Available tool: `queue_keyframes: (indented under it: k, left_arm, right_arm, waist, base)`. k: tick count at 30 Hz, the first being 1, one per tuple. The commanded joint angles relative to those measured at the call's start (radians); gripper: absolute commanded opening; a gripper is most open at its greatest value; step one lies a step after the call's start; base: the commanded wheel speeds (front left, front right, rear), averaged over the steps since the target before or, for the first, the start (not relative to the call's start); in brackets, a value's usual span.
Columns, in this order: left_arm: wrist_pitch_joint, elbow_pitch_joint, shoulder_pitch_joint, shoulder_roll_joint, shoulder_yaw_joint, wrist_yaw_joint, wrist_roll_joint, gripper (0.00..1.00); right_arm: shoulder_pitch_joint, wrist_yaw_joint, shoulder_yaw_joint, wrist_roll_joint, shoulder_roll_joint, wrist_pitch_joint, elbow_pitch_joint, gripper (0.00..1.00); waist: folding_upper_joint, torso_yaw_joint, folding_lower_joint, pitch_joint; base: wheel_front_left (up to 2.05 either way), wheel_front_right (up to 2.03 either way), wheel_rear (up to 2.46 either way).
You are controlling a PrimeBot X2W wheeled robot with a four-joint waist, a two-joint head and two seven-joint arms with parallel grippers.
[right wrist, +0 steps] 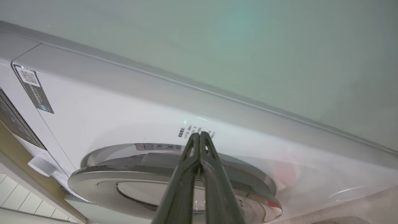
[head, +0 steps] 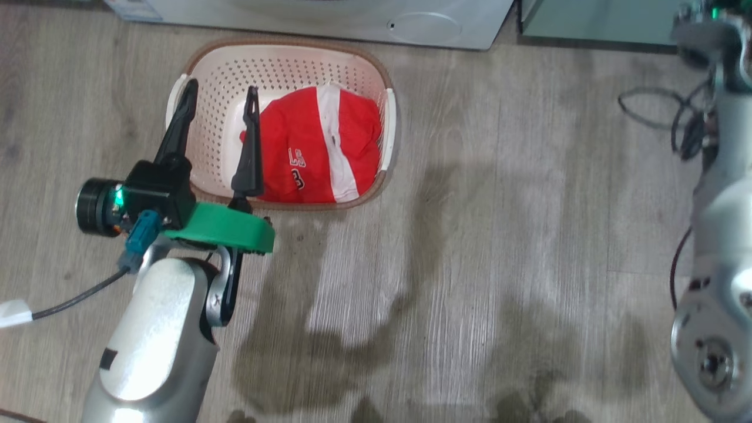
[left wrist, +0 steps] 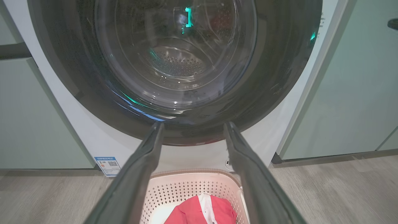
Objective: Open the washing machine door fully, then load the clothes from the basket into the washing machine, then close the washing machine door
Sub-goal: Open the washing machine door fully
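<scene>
While the door (left wrist: 174, 62) looks shut, opening it comes first.
Pinched empty at its rim, right gripper (right wrist: 200, 135) should hook and swing it; left gripper (head: 222, 87), splayed wide, hovers over clothes (head: 320, 147) in basket (head: 282, 50) at eleven o'clock.

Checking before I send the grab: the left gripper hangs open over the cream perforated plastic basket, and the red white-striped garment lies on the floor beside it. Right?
No: the head view shows the red white-striped garment inside the cream perforated plastic basket, not beside it. The left gripper does hang open over it.
</scene>
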Motion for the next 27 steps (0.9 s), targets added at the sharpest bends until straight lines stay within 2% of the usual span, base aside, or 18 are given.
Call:
queue_keyframes:
  k: [1,15,27]
  left_arm:
    - [-0.007,-0.037,-0.028,0.016,0.027,-0.002,0.003,1.00]
    - [-0.013,-0.047,-0.067,-0.002,0.015,-0.015,0.006,1.00]
    - [-0.014,-0.060,-0.085,-0.022,0.022,-0.026,0.014,1.00]
  right_arm:
    - [-0.046,0.000,0.021,-0.001,0.009,0.010,-0.029,0.00]
    - [-0.313,0.000,0.138,-0.110,0.023,0.067,0.190,0.00]
    - [-0.443,0.000,0.148,-0.139,0.024,0.041,0.334,0.00]
  waist:
    - [0.0000,0.006,0.0000,0.009]
    - [0.0000,0.054,0.0000,0.074]
    - [0.0000,0.089,0.0000,0.116]
  base:
    - [0.00,0.00,0.00]
    - [0.00,0.00,0.00]
    - [0.00,0.00,0.00]
